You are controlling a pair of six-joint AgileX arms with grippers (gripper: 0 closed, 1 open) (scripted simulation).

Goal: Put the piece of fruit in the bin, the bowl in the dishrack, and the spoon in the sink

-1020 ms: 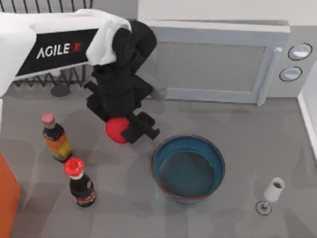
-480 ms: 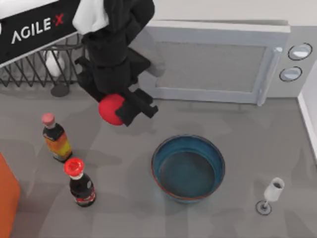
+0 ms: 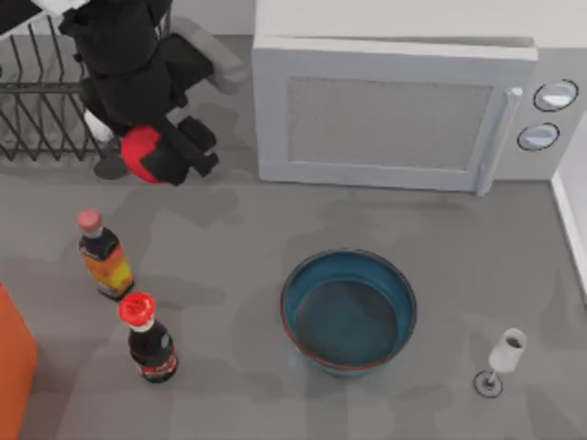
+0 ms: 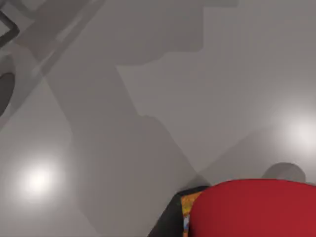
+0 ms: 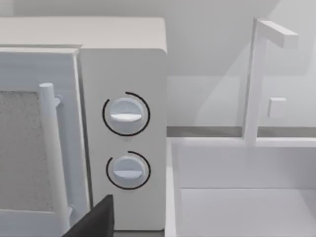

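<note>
You are carrying the small round red fruit [image 3: 138, 151] in the left gripper [image 3: 158, 158], jaws clamped on it, raised above the desk [image 3: 275, 229] beside the black wire dishrack [image 3: 41, 101] so it clears the two bottles. The large orange-sided bin [image 3: 14, 357] is sitting at the desk's left edge, likely your drop target.

No words or numbers can be read here. The dark bottle [image 3: 151, 346] with the red cap carries a red label and the other bottle [image 3: 104, 256] an orange one, but their lettering is too small to make out.
</note>
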